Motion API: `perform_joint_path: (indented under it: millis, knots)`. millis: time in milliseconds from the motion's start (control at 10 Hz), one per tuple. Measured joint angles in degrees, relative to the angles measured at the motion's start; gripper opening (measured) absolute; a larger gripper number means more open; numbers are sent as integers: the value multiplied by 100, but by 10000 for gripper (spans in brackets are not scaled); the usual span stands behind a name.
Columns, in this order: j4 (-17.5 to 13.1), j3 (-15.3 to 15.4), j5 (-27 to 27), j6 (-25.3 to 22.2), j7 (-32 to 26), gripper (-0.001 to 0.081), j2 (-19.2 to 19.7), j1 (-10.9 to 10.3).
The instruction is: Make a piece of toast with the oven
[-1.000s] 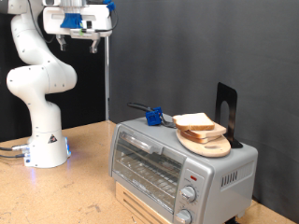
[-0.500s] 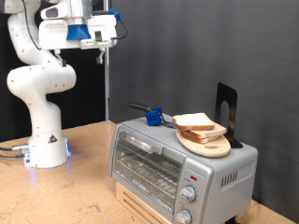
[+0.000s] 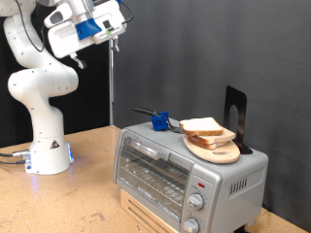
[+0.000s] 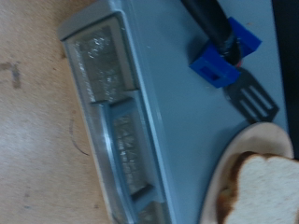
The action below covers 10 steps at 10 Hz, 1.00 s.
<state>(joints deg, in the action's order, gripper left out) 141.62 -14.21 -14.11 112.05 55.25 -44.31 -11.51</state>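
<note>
Exterior view puts the tool point(image 3: 114, 39) high at the picture's top left, on the raised, tilted wrist of the white arm, well above and well apart from everything it is meant to work on. Nothing sits between its fingers; they are spread wide open, though they are small here and do not show in the wrist view. The piece of toast point(image 3: 202, 126) lies flat on a round wooden board point(image 3: 220, 152), with what looks like another slice under it, and the board rests on the oven's roof towards the picture's right. The oven point(image 3: 185, 175) stands on the counter point(image 3: 68, 209) with its glass door shut and its 2 knobs at the front right. So the bread lies down and to the picture's right of the tool, across a wide gap of open air. Wrist view looks down on the oven top, catching the slice's corner point(image 4: 266, 191) on the board's rim, with a black spatula in a blue holder point(image 4: 224, 56) just beside it.
</note>
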Motion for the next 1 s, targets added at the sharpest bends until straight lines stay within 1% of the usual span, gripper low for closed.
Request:
perform_joint_path:
  millis: [100, 200, 300, 400, 600, 800, 1000]
  knots:
    - [58, -62, -75, 195, -209, 808, 68, -87]
    - [88, -67, -106, 357, -317, 808, 185, -127]
    - [87, -67, -106, 342, -301, 808, 179, -119]
    - [76, -107, -181, 188, -404, 808, 165, -135]
    - [59, -278, -499, -41, -654, 808, 150, -189]
    - [68, -341, -748, -13, -719, 808, 196, -230]
    - [127, -331, -778, 161, -940, 808, 343, -278]
